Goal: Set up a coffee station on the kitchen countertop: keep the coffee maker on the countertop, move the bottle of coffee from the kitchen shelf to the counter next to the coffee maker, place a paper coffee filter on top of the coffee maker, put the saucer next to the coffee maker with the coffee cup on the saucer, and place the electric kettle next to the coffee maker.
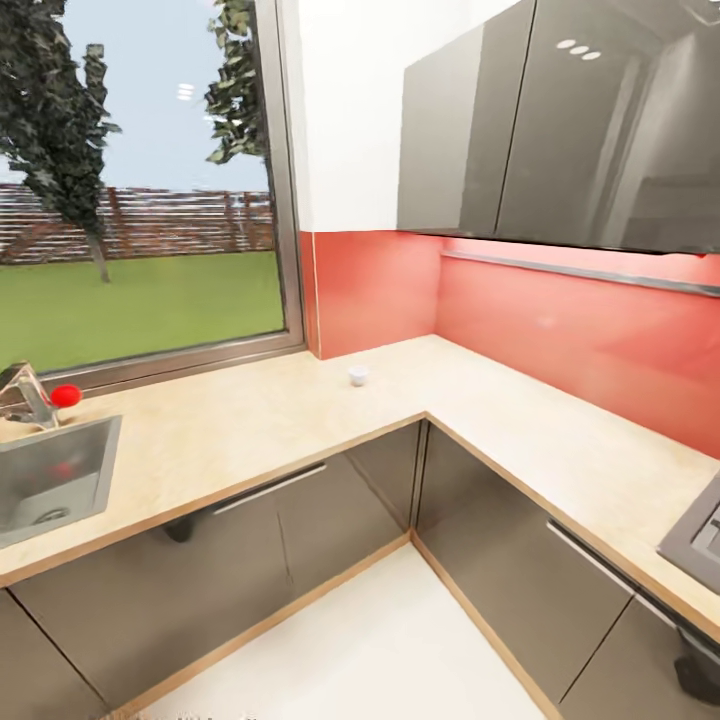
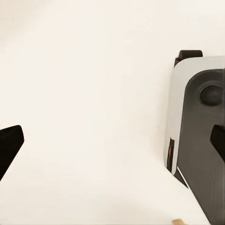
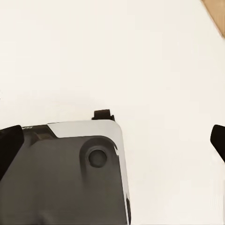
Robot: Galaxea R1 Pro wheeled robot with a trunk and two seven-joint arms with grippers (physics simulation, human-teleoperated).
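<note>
Head view: I face an L-shaped tan bench [image 1: 250,420] under a window, steel sink [image 1: 50,480] at my left; a tiny white cup, likely the coffee cup [image 1: 357,375], stands alone near the corner by the red backsplash [image 1: 560,320].

Left wrist view: my left fingers [image 2: 10,145] are spread wide, holding nothing, over pale floor [image 2: 93,93] beside the robot's grey base [image 2: 199,140].

Right wrist view: right fingers [image 3: 9,147] equally wide, empty, above the same base.

I judge the risk as driving in with both arms hanging low: a hand could strike the bench edge.
</note>
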